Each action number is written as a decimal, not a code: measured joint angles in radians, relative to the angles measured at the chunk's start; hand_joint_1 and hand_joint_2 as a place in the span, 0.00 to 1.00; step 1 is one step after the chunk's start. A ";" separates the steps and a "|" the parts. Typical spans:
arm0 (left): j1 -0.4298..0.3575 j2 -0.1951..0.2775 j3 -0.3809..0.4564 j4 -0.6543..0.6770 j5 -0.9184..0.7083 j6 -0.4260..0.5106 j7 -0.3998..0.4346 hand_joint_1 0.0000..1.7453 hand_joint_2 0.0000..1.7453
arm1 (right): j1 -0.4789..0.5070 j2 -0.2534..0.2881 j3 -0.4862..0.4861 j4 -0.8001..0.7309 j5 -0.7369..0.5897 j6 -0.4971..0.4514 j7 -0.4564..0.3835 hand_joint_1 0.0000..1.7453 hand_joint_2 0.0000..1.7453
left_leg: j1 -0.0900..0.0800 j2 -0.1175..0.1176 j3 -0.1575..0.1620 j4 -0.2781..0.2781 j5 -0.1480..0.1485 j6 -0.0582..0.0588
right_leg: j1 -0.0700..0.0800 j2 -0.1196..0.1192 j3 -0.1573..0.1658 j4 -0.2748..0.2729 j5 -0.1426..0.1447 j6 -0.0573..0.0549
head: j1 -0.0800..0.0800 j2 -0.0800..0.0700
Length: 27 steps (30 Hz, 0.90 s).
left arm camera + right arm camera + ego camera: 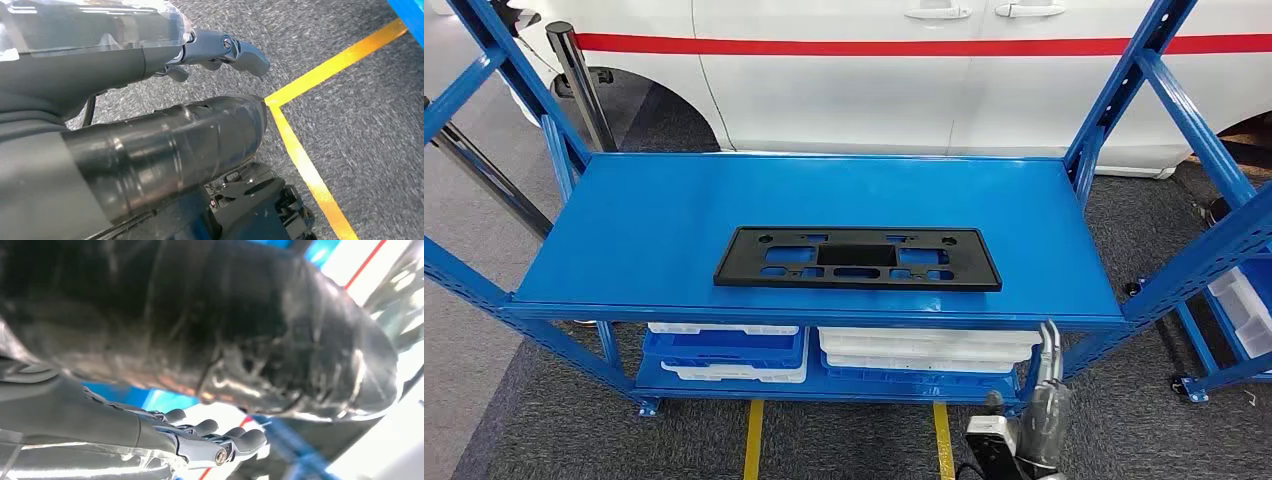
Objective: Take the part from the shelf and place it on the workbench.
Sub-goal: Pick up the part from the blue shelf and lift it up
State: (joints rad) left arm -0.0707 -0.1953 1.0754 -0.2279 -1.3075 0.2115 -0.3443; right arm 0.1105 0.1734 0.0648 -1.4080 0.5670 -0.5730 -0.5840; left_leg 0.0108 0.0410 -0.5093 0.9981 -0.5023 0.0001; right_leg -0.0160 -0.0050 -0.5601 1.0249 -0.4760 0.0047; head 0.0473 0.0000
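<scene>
One black part [858,258] is seen on the blue shelf's [654,215] top level. Two stacks of blue and white trays [724,354] are counted beneath. One white vehicle [844,70] is parked beyond.

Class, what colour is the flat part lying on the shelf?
Black part, on the blue shelf; head view shows it best.

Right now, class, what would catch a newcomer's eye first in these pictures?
A long black plastic part with cut-outs lies flat in the middle of the bright blue shelf. Behind the shelf stands a white vehicle with a red stripe. The right hand rises at the shelf's front edge, holding nothing.
</scene>
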 joint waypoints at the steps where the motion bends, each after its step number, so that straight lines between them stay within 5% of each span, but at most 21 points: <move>1: 0.000 0.000 0.000 0.000 -0.003 -0.001 0.000 0.00 0.00 | -0.004 -0.004 0.017 -0.003 0.006 -0.002 0.002 0.00 0.00 | 0.000 0.000 0.000 0.000 0.000 0.000 | 0.000 0.000 0.000 0.000 0.000 0.000 | 0.000 0.000; 19: -0.014 0.000 -0.024 0.007 -0.065 -0.014 -0.032 0.00 0.00 | -0.133 -0.117 0.593 -0.066 0.200 -0.056 0.093 0.00 0.00 | 0.000 0.000 0.000 0.000 0.000 0.000 | 0.000 0.000 -0.001 0.000 0.000 0.000 | 0.000 0.000; 27: -0.016 0.002 -0.021 0.008 -0.046 -0.110 -0.086 0.00 0.00 | -0.163 -0.167 0.701 -0.068 0.221 -0.115 0.143 0.00 0.00 | 0.000 0.000 0.001 0.002 0.000 0.000 | 0.001 0.000 -0.002 0.000 0.001 0.001 | 0.000 0.000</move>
State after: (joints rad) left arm -0.0869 -0.1933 1.0539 -0.2197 -1.3531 0.1014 -0.4302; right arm -0.0523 0.0061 0.7658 -1.4763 0.7877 -0.6881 -0.4415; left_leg 0.0103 0.0411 -0.5080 0.9999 -0.5021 0.0002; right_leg -0.0152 -0.0048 -0.5617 1.0248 -0.4754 0.0056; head 0.0474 0.0000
